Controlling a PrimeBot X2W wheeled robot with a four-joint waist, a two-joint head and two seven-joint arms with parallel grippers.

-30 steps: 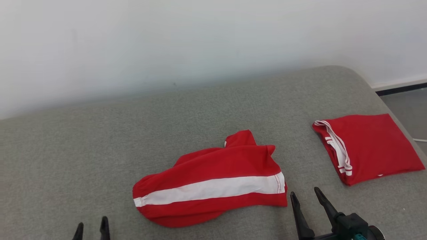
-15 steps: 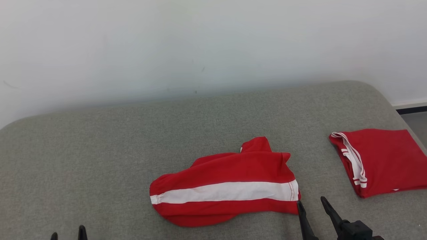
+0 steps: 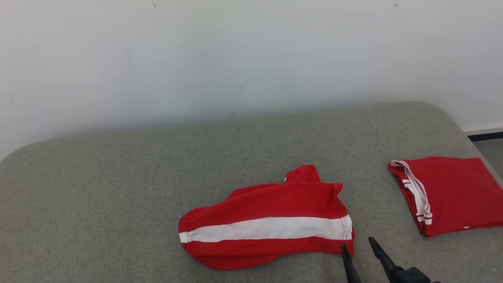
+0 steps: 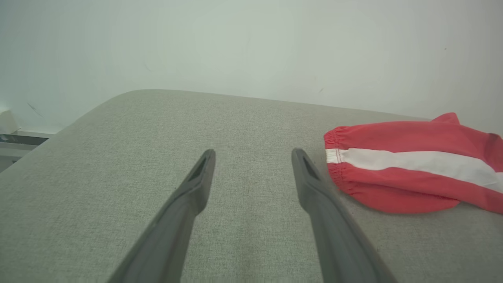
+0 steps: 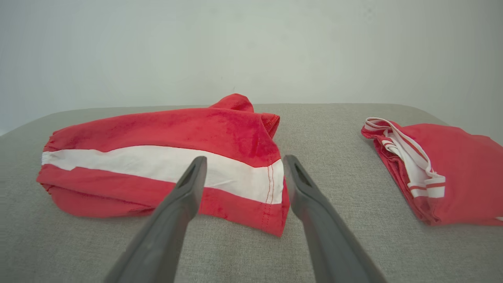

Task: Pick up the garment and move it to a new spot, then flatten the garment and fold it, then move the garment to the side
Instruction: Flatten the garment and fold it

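The garment (image 3: 267,212) is red with a broad white stripe and lies crumpled on the grey padded surface (image 3: 118,196), a little right of centre. My right gripper (image 3: 357,242) stands open at the garment's lower right corner, its left fingertip right at the hem; nothing is between the fingers. In the right wrist view the right gripper (image 5: 244,158) points at the garment (image 5: 165,157) near its stitched hem. My left gripper (image 4: 254,151) is open and empty over bare surface, with the garment's gathered end (image 4: 412,165) off to its right.
A second red garment (image 3: 452,192) with white trim lies folded near the surface's right edge, also seen as the folded garment (image 5: 452,169) in the right wrist view. A pale wall backs the surface. Floor (image 3: 489,147) shows past the right corner.
The head view has shifted, so everything sits lower and further right. My left fingertips have dropped below its bottom edge. My right fingertips now stand closer to the garment's hem.
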